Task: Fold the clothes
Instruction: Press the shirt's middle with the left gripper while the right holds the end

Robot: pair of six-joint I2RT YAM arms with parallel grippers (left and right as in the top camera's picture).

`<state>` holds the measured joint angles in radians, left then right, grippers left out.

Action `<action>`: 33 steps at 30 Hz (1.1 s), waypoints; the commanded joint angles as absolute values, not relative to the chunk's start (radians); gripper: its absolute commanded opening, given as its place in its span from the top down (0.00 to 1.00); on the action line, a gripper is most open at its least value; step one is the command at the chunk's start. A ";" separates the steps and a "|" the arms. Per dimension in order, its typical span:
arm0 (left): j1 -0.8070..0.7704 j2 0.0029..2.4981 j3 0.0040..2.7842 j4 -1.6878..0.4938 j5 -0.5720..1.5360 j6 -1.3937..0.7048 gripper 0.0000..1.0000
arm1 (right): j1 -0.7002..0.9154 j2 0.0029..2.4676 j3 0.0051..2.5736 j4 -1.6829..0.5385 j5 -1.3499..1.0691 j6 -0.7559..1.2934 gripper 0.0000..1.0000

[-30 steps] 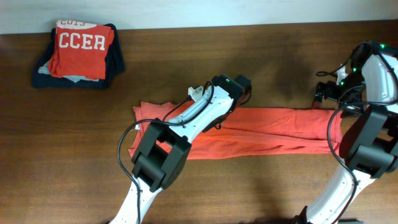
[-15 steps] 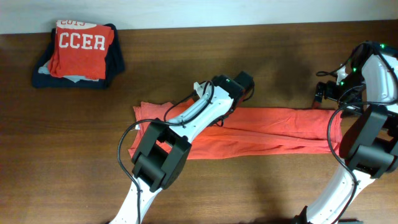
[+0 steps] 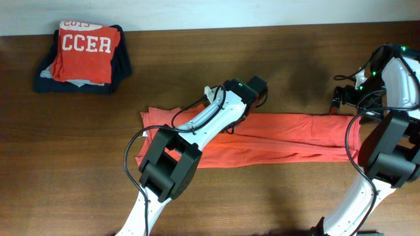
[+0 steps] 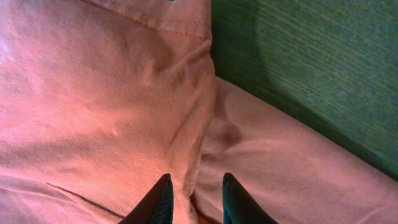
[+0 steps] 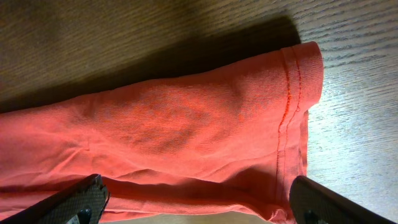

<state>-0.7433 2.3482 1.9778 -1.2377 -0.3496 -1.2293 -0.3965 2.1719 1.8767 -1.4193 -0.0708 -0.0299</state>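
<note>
The clothes, an orange-red T-shirt point(image 3: 295, 137), lie folded into a long band across the middle of the wooden table point(image 3: 65, 164). My left gripper point(image 4: 194, 199) is low over the band's middle, its head point(image 3: 246, 92) at the cloth's far edge. Its jaws stand slightly apart, open, with a raised ridge of the T-shirt point(image 4: 124, 93) between them. My right gripper point(image 5: 199, 199) hangs wide open over the stitched hem at the T-shirt's point(image 5: 186, 118) right end, holding nothing. From overhead the right gripper point(image 3: 337, 99) is just beyond the band's far right corner.
A folded red shirt lettered "CCER" point(image 3: 85, 56) lies on a dark navy folded garment point(image 3: 118, 69) at the back left corner. A pale wall strip point(image 3: 197, 10) borders the table's far edge. Both arms' bases rise from the near edge.
My left gripper's jaws have parted and let go of the cloth, and its head shifted slightly away from me. The right arm and the T-shirt have not moved.
</note>
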 commanded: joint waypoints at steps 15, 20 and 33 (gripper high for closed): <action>-0.749 2.397 2.019 -1.330 -0.250 -1.213 0.99 | -0.400 2.166 1.890 -1.420 -0.075 -0.030 0.01; -0.774 2.377 2.106 -1.442 -0.215 -1.179 0.99 | -0.400 2.166 1.890 -1.420 -0.075 -0.030 0.01; -0.878 2.375 2.117 -1.460 -0.191 -1.151 0.99 | -0.400 2.166 1.890 -1.420 -0.075 -0.030 0.01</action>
